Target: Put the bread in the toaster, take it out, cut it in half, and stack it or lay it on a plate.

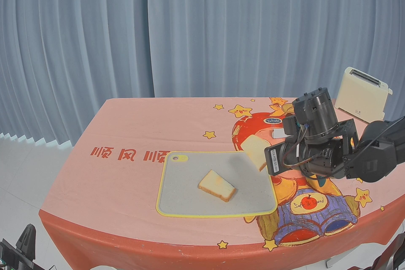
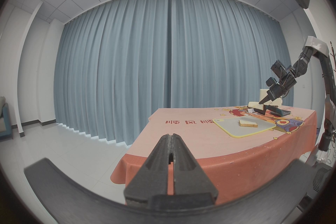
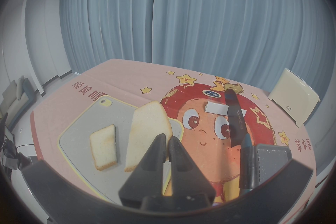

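Note:
One toasted bread half (image 1: pixel 216 185) lies flat on the grey cutting board (image 1: pixel 181 195). My right gripper (image 3: pixel 167 141) is shut on the other bread half (image 3: pixel 145 132) and holds it tilted in the air over the board's right edge (image 1: pixel 255 150). The cream toaster (image 1: pixel 362 93) stands at the table's far right corner with nothing showing in its slot. A black knife (image 3: pixel 236 119) lies on the cloth to the right of the board, next to a grey block (image 3: pixel 271 160). My left gripper (image 2: pixel 171 151) is shut on nothing, low and off the table's left side.
The pink printed tablecloth (image 1: pixel 139 127) has free room to the left of and behind the board. A small white tag (image 3: pixel 216 108) lies near the knife's tip. Blue curtains hang behind the table.

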Controlling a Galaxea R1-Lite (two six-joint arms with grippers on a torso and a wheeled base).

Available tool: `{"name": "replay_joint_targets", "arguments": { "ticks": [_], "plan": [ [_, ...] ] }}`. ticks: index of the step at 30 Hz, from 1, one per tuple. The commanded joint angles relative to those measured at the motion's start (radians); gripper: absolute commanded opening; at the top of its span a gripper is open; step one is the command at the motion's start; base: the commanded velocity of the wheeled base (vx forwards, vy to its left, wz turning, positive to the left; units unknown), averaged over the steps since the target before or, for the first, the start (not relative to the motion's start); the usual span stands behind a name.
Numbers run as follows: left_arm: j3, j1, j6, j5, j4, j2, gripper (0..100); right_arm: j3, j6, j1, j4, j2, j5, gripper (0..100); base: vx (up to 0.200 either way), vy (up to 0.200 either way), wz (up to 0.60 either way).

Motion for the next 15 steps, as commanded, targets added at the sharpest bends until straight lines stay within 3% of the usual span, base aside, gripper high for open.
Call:
{"name": "replay_joint_targets", "arguments": {
  "ticks": [1, 15],
  "plan": [
    [0.018, 0.001, 0.000, 0.000, -0.001, -0.010, 0, 0.011, 0.000, 0.001, -0.001, -0.043, 0.001, 0, 0.000, 0.000, 0.00],
    [0.018, 0.001, 0.000, 0.000, -0.001, -0.010, 0, 0.025, 0.000, 0.001, -0.011, -0.074, 0.006, 0, 0.000, 0.000, 0.00]
  ]
}}
